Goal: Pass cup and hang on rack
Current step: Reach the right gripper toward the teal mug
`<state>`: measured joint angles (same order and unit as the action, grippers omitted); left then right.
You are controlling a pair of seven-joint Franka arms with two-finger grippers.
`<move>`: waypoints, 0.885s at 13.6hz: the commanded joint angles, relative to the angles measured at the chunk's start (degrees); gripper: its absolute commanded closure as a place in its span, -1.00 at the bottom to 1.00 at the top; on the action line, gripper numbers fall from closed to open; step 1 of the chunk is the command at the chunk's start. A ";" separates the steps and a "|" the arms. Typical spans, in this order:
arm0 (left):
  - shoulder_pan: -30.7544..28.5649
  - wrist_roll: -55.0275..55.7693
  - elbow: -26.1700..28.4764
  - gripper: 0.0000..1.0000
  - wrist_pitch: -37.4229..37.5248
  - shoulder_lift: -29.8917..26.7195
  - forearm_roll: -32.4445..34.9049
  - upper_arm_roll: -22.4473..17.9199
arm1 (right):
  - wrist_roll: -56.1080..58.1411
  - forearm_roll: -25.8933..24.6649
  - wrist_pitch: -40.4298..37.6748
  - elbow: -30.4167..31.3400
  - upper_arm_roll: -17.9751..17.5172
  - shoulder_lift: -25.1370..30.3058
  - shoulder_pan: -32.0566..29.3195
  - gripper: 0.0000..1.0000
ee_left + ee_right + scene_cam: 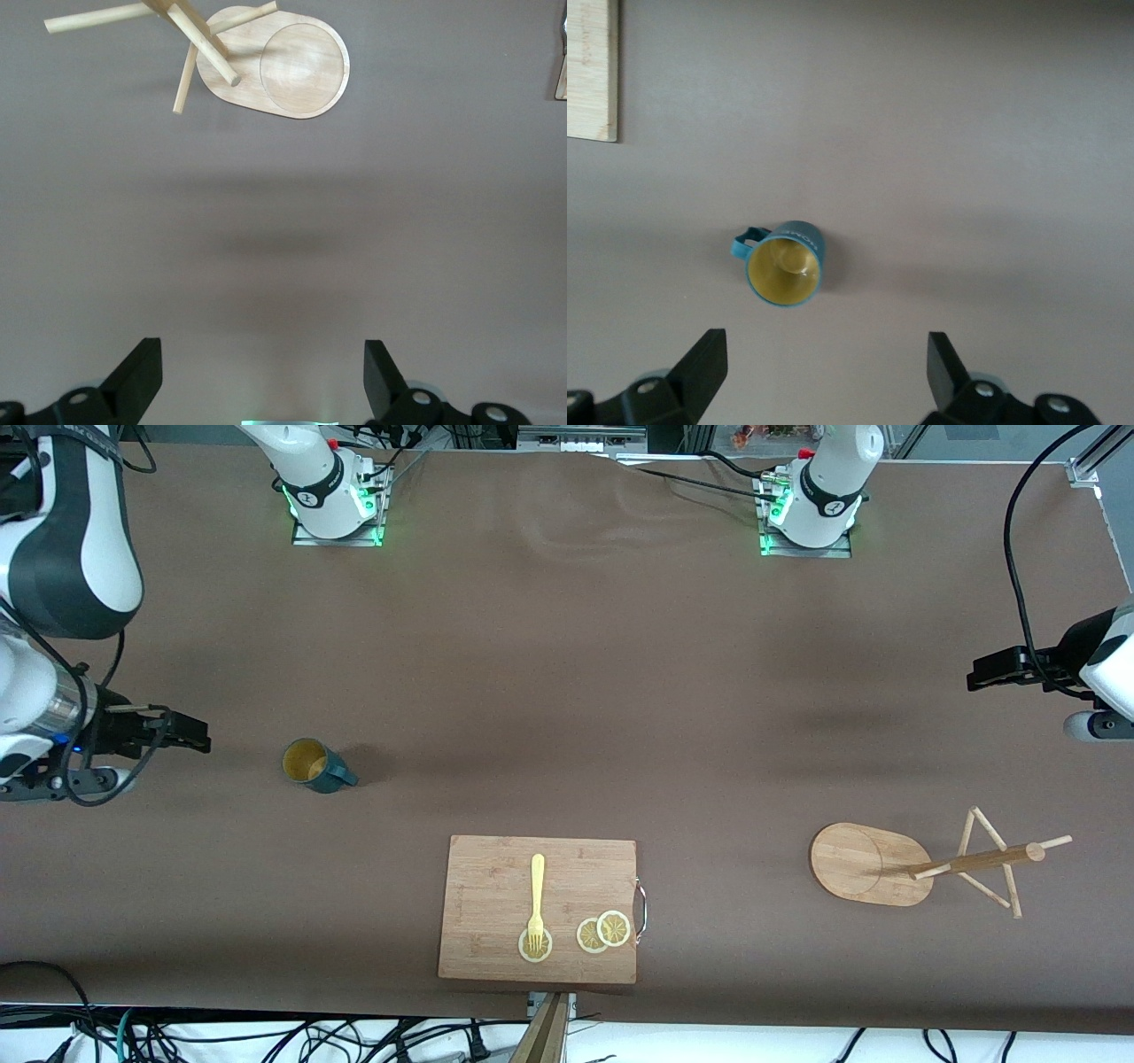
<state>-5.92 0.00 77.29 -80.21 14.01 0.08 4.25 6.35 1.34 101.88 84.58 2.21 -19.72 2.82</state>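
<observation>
Right end effector [819, 376], fingers spread wide and empty, hovers beside the small dark teal ribbed cup [312, 765] standing upright on the brown desk [567, 691], a light, rigid, probably breakable thing best pinched across its rim, while the left end effector [263, 381], equally wide, waits near the light bamboo rack [921, 864].

The right arm is reaching from its base out to its own end of the table, with the right gripper [190, 733] hanging in the air, fingers [700, 367] spread wide and holding nothing. The left arm is mirroring this at its own end, with the left gripper [979, 671] hanging in the air, fingers [137, 372] spread and empty.
</observation>
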 commanded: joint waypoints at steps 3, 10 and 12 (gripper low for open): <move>0.30 0.61 -1.88 -1.00 0.94 0.76 1.59 0.05 | 1.12 1.29 2.26 4.07 0.07 -0.67 0.96 -1.00; 0.30 0.53 -1.88 -1.00 0.94 0.76 1.59 0.05 | 1.03 1.12 27.02 28.06 0.69 4.17 1.05 -1.00; 0.30 0.61 -1.88 -1.00 0.85 0.76 1.59 0.05 | 0.94 1.12 32.13 31.33 0.86 2.77 0.88 -1.00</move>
<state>-5.92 0.00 77.28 -80.21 14.01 0.08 4.25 6.49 1.68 129.13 110.03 2.86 -18.92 3.95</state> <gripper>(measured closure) 0.000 0.000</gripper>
